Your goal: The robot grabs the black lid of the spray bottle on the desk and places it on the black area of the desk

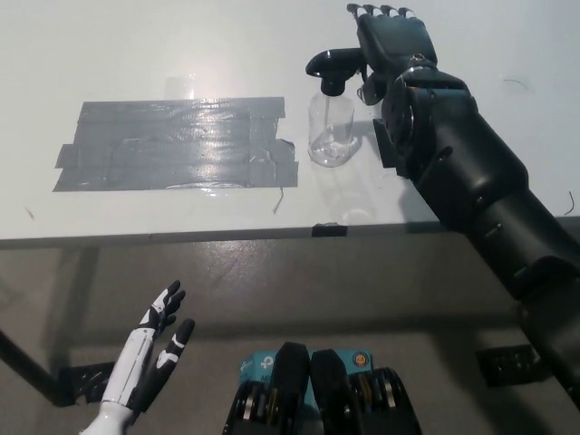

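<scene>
A clear spray bottle [331,127] stands upright on the white desk [181,45], topped by its black trigger lid [331,65]. My black right hand [391,45] reaches in from the right and sits against the trigger end of the lid, fingers extended upward over it; whether they close on it is hidden. The black area [172,145], a patch of dark tape strips, lies flat to the left of the bottle. My white left hand [154,353] hangs open below the desk's front edge at the lower left.
A small black block [385,145] lies on the desk just right of the bottle, mostly covered by my right forearm [471,190]. The desk's front edge [227,237] runs across the middle of the picture, with grey floor below.
</scene>
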Motion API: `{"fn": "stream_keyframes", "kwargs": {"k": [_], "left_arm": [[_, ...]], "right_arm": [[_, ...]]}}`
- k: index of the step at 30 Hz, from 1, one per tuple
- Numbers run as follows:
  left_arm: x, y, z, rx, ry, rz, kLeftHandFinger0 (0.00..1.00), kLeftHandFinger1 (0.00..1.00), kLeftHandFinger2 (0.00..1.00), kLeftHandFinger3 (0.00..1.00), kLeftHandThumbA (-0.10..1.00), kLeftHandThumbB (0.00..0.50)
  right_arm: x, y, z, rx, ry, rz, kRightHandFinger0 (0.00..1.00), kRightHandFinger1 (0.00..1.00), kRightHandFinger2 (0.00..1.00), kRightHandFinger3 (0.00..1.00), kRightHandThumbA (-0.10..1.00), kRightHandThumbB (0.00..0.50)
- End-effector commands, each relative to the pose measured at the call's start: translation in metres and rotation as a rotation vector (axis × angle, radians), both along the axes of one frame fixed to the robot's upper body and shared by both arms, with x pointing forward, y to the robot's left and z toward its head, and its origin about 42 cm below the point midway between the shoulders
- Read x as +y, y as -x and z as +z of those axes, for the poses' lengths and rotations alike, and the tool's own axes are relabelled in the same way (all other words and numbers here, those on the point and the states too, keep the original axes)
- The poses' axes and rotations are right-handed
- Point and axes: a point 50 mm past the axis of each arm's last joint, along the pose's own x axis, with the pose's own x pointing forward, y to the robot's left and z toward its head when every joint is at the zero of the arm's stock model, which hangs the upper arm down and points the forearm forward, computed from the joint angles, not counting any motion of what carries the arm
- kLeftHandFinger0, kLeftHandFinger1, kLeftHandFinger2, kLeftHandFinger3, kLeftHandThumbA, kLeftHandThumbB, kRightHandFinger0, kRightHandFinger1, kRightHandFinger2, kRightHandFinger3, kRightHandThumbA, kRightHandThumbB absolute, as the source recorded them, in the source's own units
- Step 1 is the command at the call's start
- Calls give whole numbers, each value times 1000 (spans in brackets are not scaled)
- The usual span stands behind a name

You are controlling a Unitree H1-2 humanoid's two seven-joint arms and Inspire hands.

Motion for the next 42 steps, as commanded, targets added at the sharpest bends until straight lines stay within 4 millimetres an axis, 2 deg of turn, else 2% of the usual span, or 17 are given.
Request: {"fn": "stream_keyframes", "kwargs": {"k": [1,7,30,33,34,35,36,37,38,39,40,41,42], "left_arm": [[2,-4,14,-59,-43,-16,1000,1000,1000,1000,933,35],[2,-5,15,-58,-44,-17,1000,1000,1000,1000,931,39],[1,-8,17,-63,-35,-20,1000,1000,1000,1000,921,29],[2,-8,18,-63,-48,-22,1000,1000,1000,1000,924,23],[1,-9,18,-65,-51,-21,1000,1000,1000,1000,926,22],[1,-9,19,-64,-49,-19,1000,1000,1000,1000,925,22],[1,-9,19,-62,-46,-17,1000,1000,1000,1000,923,21],[2,-9,19,-61,-47,-16,1000,1000,1000,1000,919,15],[2,-8,19,-61,-47,-16,1000,1000,1000,1000,918,14],[2,-9,19,-64,-51,-17,1000,1000,1000,1000,915,9],[2,-9,19,-69,-55,-23,1000,1000,1000,1000,915,8],[2,-10,20,-74,-56,-26,1000,1000,1000,1000,916,7],[2,-11,20,-76,-53,-27,1000,1000,1000,1000,921,9]], "right_arm": [[15,-2,45,-138,-20,47,1000,1000,1000,1000,798,494],[17,-2,51,-170,-15,47,1000,1000,1000,1000,843,492],[29,-3,55,-191,-39,61,1000,1000,1000,1000,874,494],[31,-4,53,-177,-61,71,1000,1000,1000,1000,836,479],[31,-5,53,-168,-54,74,1000,1000,1000,1000,817,454],[31,-6,52,-145,-56,80,1000,1000,1000,1000,755,407],[31,-8,51,-105,-83,81,1000,1000,963,1000,625,346],[30,-9,48,-63,-113,75,577,464,578,865,410,325],[30,-9,46,-51,-122,73,337,328,453,801,361,313],[26,-11,40,-35,-116,71,22,93,221,584,-5,260],[21,-12,32,-24,-110,68,4,23,162,462,-81,256],[14,-14,21,-14,-104,58,1,61,214,434,-96,257],[10,-15,15,-13,-112,53,13,144,346,371,-100,250]]}}
